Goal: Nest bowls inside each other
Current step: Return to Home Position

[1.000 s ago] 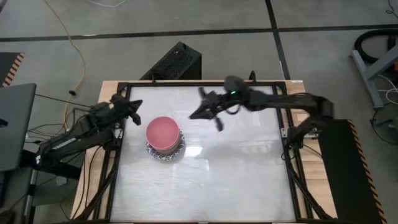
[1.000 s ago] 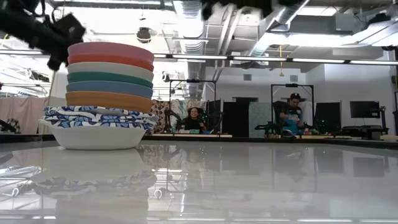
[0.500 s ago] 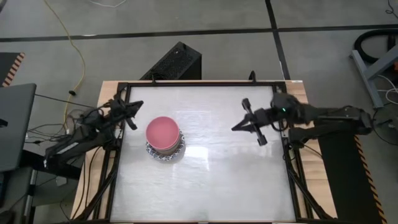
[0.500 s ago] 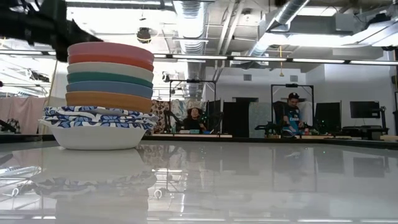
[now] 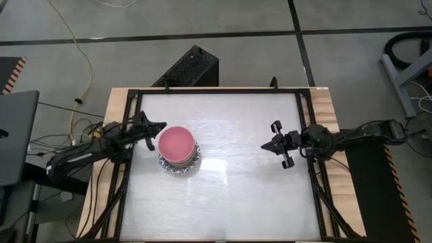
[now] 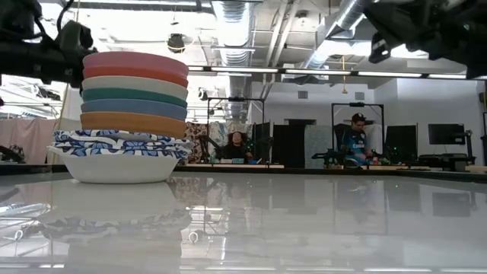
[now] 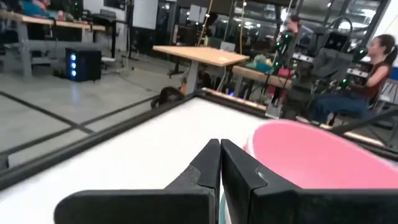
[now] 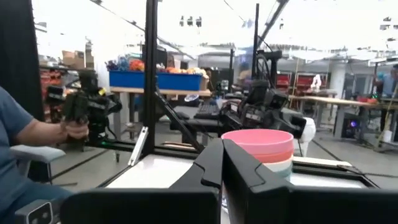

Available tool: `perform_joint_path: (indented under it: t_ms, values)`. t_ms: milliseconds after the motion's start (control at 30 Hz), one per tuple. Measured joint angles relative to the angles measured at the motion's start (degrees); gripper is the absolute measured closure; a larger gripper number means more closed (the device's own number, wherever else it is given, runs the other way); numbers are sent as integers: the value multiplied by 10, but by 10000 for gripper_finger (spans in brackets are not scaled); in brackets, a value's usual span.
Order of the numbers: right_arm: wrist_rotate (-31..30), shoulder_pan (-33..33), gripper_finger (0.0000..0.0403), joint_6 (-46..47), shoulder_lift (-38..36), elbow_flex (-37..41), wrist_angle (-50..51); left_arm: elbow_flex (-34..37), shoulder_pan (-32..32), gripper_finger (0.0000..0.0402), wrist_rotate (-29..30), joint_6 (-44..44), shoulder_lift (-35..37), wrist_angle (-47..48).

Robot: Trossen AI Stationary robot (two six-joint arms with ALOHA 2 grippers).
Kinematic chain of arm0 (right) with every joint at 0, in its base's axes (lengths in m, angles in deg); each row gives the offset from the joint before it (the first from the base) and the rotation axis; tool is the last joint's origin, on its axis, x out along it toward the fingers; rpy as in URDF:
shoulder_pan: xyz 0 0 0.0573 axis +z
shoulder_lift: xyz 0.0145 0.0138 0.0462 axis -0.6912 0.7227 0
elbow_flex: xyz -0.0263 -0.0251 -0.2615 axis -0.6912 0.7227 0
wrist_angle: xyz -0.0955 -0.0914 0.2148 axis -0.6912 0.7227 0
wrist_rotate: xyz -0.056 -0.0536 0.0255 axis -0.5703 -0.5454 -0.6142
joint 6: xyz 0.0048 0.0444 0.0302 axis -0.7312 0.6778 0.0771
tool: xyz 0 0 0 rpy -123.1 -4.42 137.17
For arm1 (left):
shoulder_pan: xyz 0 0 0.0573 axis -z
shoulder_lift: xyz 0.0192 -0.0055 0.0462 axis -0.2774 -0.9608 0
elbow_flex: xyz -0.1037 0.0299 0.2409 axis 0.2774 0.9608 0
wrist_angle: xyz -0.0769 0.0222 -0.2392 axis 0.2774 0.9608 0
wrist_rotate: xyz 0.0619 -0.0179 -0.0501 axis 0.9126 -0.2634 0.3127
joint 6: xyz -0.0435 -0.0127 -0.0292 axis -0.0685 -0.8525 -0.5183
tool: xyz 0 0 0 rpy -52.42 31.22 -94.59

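All the bowls stand in one stack of bowls (image 5: 178,154) on the left half of the table (image 5: 229,196). The low view gives the order from bottom to top. First come the white bowls w/ blue pattern (image 6: 118,143) (how many, I cannot count). Then come the orange bowl (image 6: 133,122), blue bowl (image 6: 133,108), green bowl (image 6: 133,95), cream bowl (image 6: 135,84) and red bowl (image 6: 135,73), w/ the pink bowl (image 6: 135,59) on top.

The left gripper (image 5: 160,127) hangs just beside the stack, at its far-left side and at the height of the top bowls. If it touches the rim or not, I cannot tell. Its fingers (image 7: 208,163) are pressed together w/ nothing btw. them, and the pink rim shows right beside them in the left wrist view.

The right gripper (image 5: 266,145) is well apart from the stack, near the right edge of the table and high over the surface. Its fingers are clenched too, and empty. In the right wrist view its own fingers cover the lower part of the stack, and the left arm (image 8: 261,112) shows behind the pink bowl.

Around the table, a black box (image 5: 192,67) lies on the floor beyond the far edge, and a yellow cable (image 5: 81,54) runs on the floor at the far left. In the room behind, two ppl sit at desks, one seated person (image 6: 240,144) and one person w/ cap (image 6: 358,137). In the right wrist view a blue sleeve (image 8: 15,124) and a hand (image 8: 74,129) on a dark device show, w/ blue bins (image 8: 155,79) farther back.
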Motion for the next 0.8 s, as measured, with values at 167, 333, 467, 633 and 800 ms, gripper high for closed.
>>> perform_joint_path:
  t_ms: [167, 333, 467, 633, 800]
  values:
    - [-4, 8, 378, 0, 0, 31, -36, 20, 45, 402, 48, 7, -1, -8]
    - [-31, 1, 378, -3, 0, 36, -45, 20, 94, 402, 58, 36, -2, -14]
    - [-49, -18, 378, 4, -25, 35, -98, 21, 122, 402, 57, 46, -2, -30]
    - [-45, -32, 377, 19, -117, 35, -89, 8, 140, 402, 53, 49, -1, -20]
    - [-45, -32, 377, 45, -246, 35, -3, -10, 142, 402, 45, 56, 4, -3]
